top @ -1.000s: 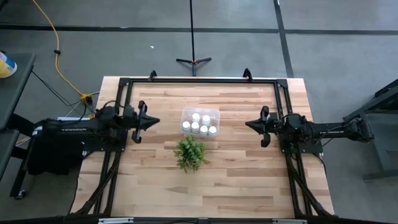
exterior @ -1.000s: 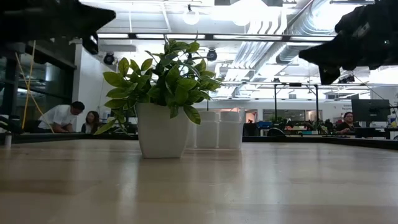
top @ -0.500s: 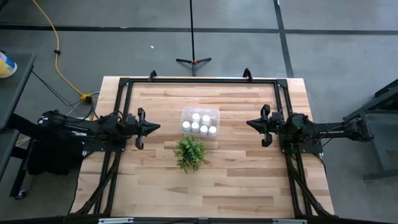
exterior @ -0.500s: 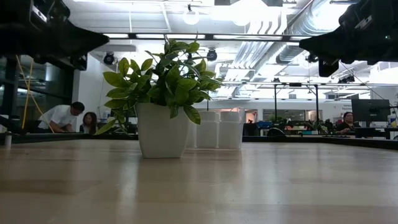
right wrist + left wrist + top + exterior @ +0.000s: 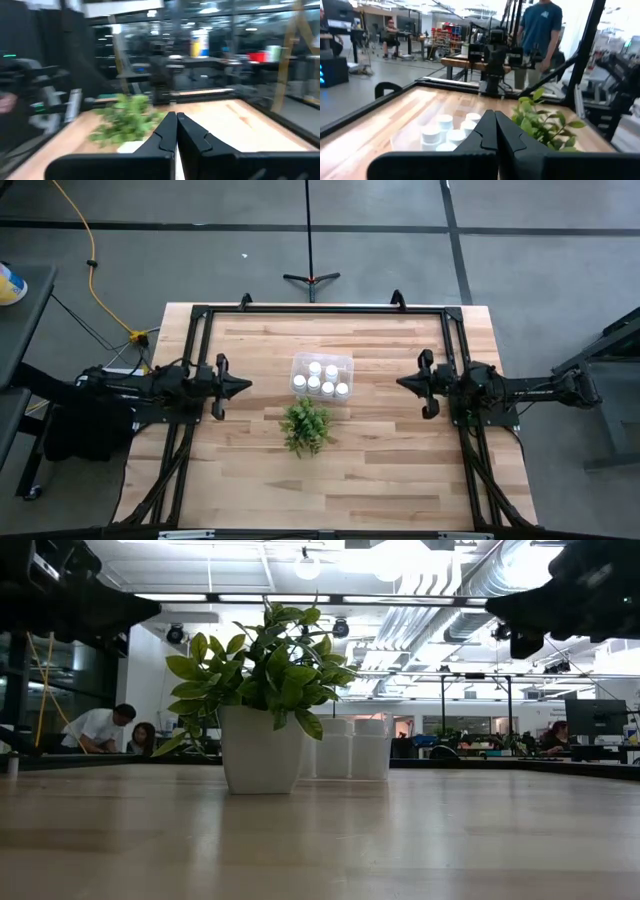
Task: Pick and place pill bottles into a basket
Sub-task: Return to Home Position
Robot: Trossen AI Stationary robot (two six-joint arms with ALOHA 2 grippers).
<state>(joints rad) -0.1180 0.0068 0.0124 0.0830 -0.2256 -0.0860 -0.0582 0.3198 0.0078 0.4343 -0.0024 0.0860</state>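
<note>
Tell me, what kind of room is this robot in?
Probably a robotics lab: a left arm and right arm mounted at a table, ceiling ducts, and people beyond.

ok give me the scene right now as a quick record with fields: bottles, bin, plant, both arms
pill bottles: six white caps seen from above, all inside the bin
bin: clear, on the table, midway between the arms
plant: white pot, close beside the bin; contact cannot be told
left end effector: shut, empty, over the table's left side, pointing toward the bin
right end effector: shut, empty, over the right side, pointing inward
loose bottles: none seen outside the bin
</note>
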